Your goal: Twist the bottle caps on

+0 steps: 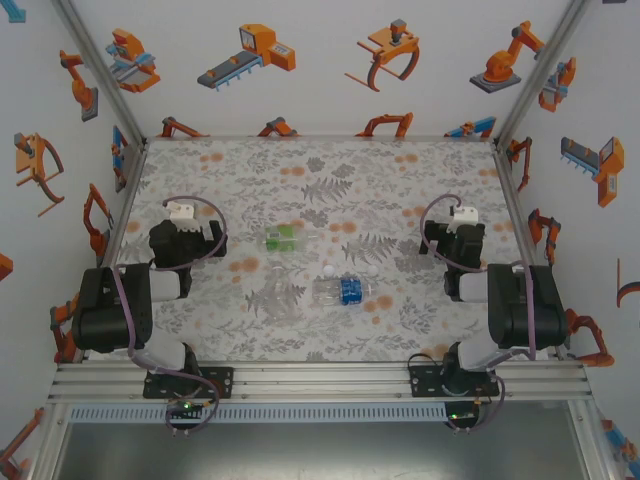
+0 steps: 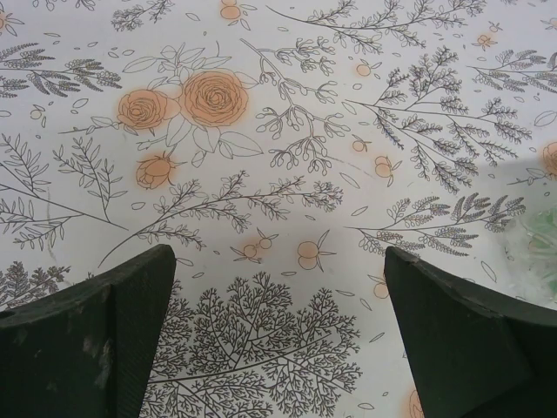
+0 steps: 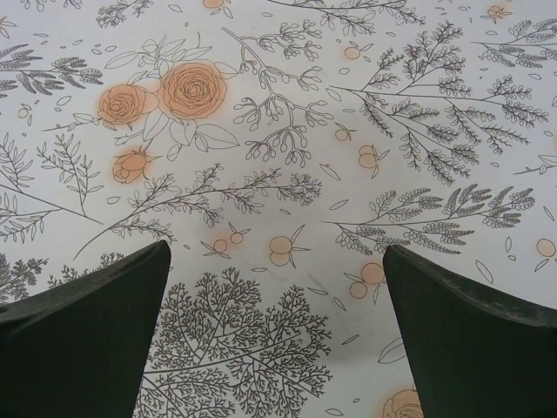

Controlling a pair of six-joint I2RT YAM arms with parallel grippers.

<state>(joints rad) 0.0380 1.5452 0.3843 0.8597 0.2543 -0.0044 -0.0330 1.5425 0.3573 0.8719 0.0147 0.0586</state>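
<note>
Three bottles lie on their sides around the middle of the floral worktop (image 1: 400, 195). The green-labelled bottle (image 1: 283, 239) lies farthest from the near edge, with its long axis running roughly left to right. The blue-labelled bottle (image 1: 343, 290) lies closer to the near edge, also with its long axis left to right. The unlabelled bottle (image 1: 276, 295) is just beside its left end and more or less crosswise to it. From above, the necks are too small to tell which way any bottle points.

A small whitish cap (image 1: 327, 271) sits on the worktop just beyond the blue-labelled bottle. A second pale dot (image 1: 372, 270) to its right may be another cap.

The left jaws hang over bare worktop towards the left edge. Their dark fingers (image 2: 96, 340) are spread wide and hold nothing. A greenish clear blur (image 2: 538, 248) shows at the right border of the left wrist view.

The right jaws hang towards the right edge. Their fingers (image 3: 470, 340) are equally wide apart, with only printed leaves between them.
</note>
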